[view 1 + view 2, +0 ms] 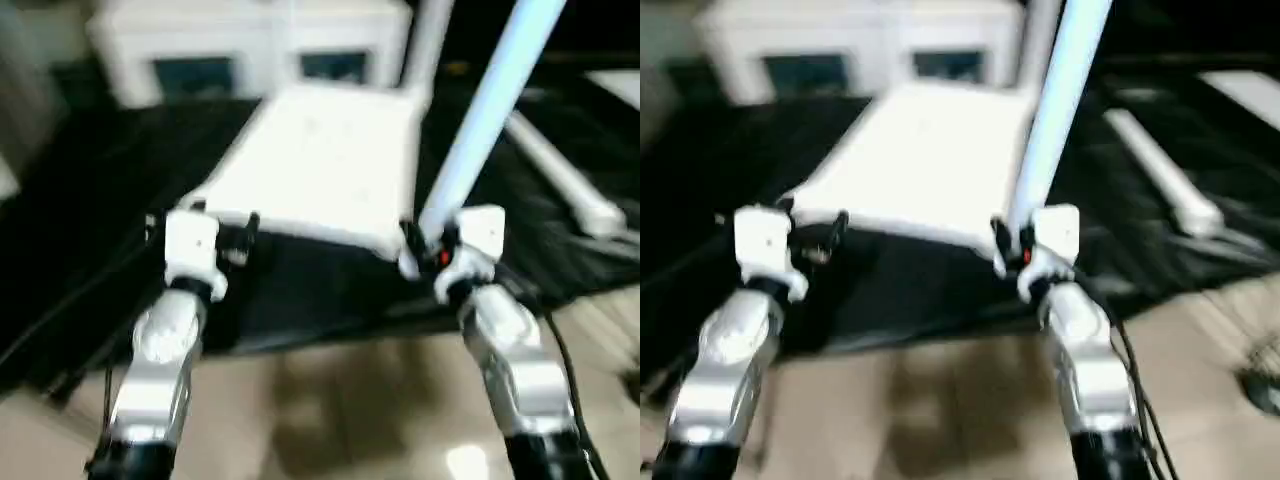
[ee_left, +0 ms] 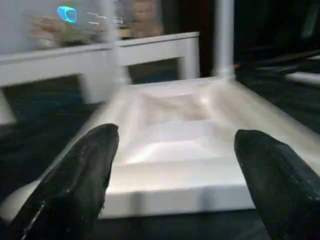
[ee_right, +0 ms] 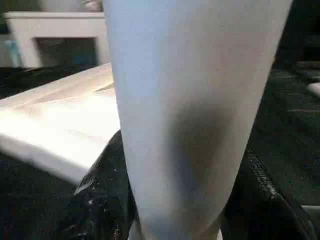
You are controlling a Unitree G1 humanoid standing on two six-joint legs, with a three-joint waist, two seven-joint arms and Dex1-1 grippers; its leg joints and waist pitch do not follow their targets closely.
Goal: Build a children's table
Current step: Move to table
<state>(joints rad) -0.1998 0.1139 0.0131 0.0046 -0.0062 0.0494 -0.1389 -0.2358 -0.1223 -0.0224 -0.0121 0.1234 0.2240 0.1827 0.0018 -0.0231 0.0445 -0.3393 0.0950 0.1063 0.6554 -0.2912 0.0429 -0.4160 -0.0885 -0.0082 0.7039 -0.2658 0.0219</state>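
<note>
The table top [image 1: 325, 165] lies upside down on a dark mat [image 1: 90, 220] at the centre of the head view, its ribbed underside facing up and its near edge running between the two grippers. Two legs [image 1: 425, 45] already stand in the far corner sockets at the upper middle of the frame; another leg [image 1: 560, 175] lies loose on the mat at the right. A white cabinet [image 1: 250, 40] crosses the top of the frame behind the work. The right gripper [image 1: 428, 245], at lower right centre, is clamped around the base of a fourth leg [image 1: 490, 100], which leans up toward the upper right, its foot just beside the near right corner of the top. The left gripper [image 1: 235, 235], at lower left centre, stands wide with nothing between its fingers [image 2: 80, 185], close before the near left edge. Judged step: seating the held leg in the near right socket. To do it well, the leg should be brought upright over the socket before pressing down, as its present lean risks jamming. The free gripper could brace the top against sliding. Whether the foot has entered the socket cannot be told.
</note>
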